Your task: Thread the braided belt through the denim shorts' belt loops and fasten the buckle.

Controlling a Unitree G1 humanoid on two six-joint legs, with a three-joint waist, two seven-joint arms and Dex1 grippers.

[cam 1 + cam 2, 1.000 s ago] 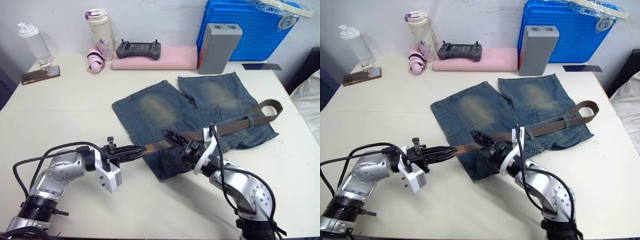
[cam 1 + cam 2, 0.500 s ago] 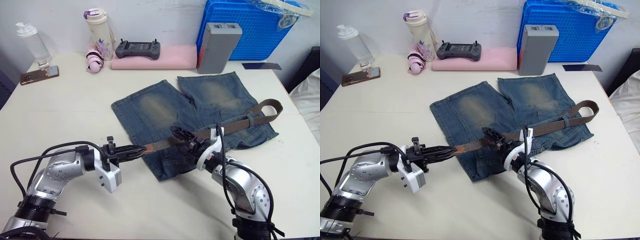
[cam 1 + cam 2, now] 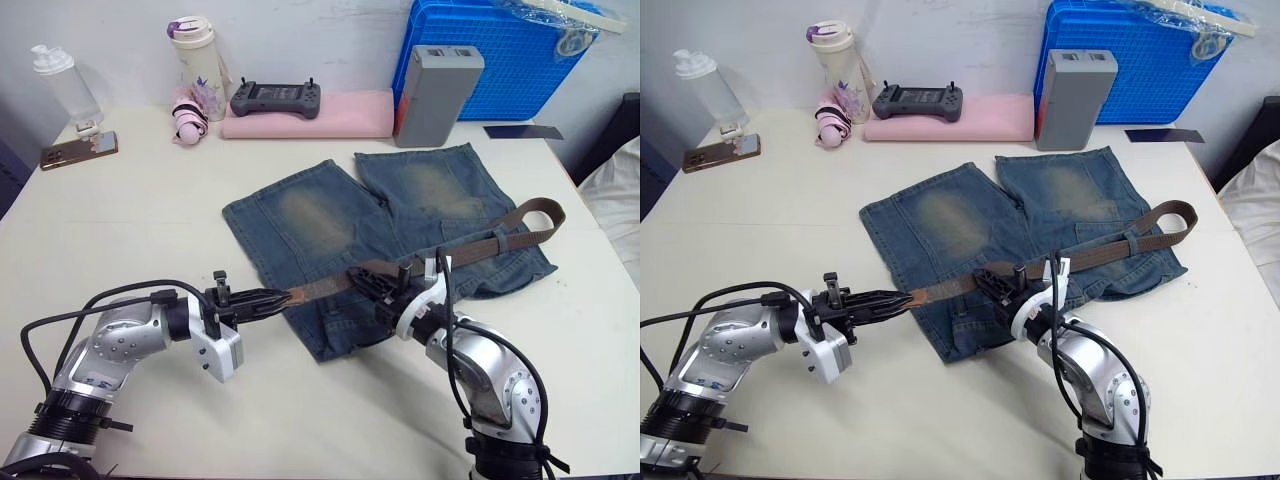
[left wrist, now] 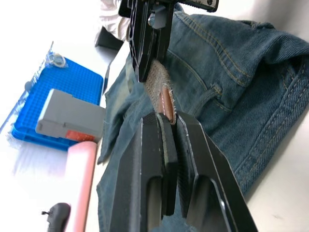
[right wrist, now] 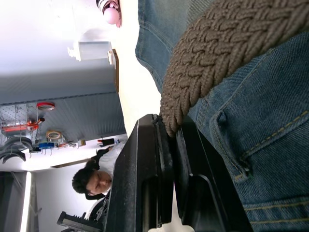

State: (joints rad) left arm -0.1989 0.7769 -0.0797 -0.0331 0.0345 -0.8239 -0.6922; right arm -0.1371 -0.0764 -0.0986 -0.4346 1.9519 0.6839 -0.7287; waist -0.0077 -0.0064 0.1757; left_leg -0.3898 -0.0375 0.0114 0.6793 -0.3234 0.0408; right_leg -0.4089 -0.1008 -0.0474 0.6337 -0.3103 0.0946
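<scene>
The denim shorts (image 3: pixel 320 215) lie flat mid-table, legs pointing away from me. The braided belt (image 3: pixel 480 245) runs across their near right part and folds back in a loop at the right edge. My left gripper (image 3: pixel 268 300) is shut on the belt's brown tip (image 4: pixel 166 101), just off the shorts' left edge. Further along the strap, over the denim, my right gripper (image 3: pixel 358 275) is shut on the braid (image 5: pixel 217 43). Between the two grippers the strap hangs a little above the cloth. I cannot make out the buckle or the belt loops.
At the back stand a blue crate (image 3: pixel 500 50), a grey box (image 3: pixel 435 95), and a pink pad (image 3: pixel 340 112) with a black controller (image 3: pixel 275 98). A flask (image 3: pixel 200 65), a clear bottle (image 3: pixel 65 85) and a phone (image 3: pixel 80 150) are back left. A person (image 5: pixel 91 181) is nearby.
My right gripper slid to the right along the belt and went from open to shut on it. The left gripper kept the belt tip in the same place.
</scene>
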